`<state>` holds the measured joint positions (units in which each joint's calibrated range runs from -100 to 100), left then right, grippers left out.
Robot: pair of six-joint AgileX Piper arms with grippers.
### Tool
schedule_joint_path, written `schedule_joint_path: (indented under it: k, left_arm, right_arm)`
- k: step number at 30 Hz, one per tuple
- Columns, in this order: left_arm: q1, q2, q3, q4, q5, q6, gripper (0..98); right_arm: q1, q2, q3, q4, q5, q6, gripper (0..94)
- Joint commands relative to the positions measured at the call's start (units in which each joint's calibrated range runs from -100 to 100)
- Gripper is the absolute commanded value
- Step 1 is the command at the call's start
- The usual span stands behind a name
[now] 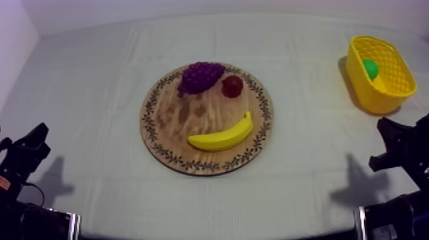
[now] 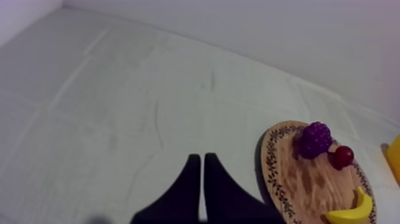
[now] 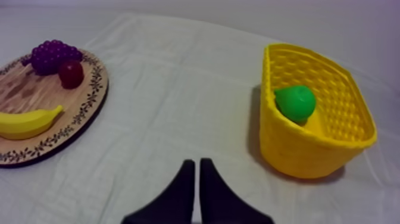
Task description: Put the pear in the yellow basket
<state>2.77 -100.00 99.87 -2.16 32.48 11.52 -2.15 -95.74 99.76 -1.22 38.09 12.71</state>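
**Pear lies in the basket; both grippers closed and far from it**

Top view: the pear (image 1: 370, 68) is inside the yellow basket (image 1: 378, 96), which stands at about two o'clock from the wooden board (image 1: 191, 121), well apart from it. The board holds the grapes (image 1: 200, 76) at twelve o'clock, the small red fruit (image 1: 232, 85) at one and the banana (image 1: 223, 135) at five.

Left wrist view: the left gripper (image 2: 201, 164) has its fingers together, holding nothing, with the board at about three o'clock from it.

Right wrist view: the right gripper (image 3: 196, 167) is also closed and empty. The pear is at about one o'clock from it, well apart, leaning on the basket's inner wall.

I judge the task done. The risk now is a needless reach: it could push the light basket or take a wrong fruit.
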Motion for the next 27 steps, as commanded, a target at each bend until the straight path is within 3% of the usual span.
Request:
schedule_joint_path:
  k: [1,27]
  left_arm:
    - [0.01,0.00,0.02,-0.02,0.01,-0.01,0.1]
    - [0.01,0.00,0.02,-0.02,0.01,-0.02,0.1]
  right_arm:
    - [-0.06,-0.01,0.00,-0.04,-0.09,-0.43,0.2]
    - [-0.07,-0.01,0.01,-0.03,-0.10,-0.92,0.2]
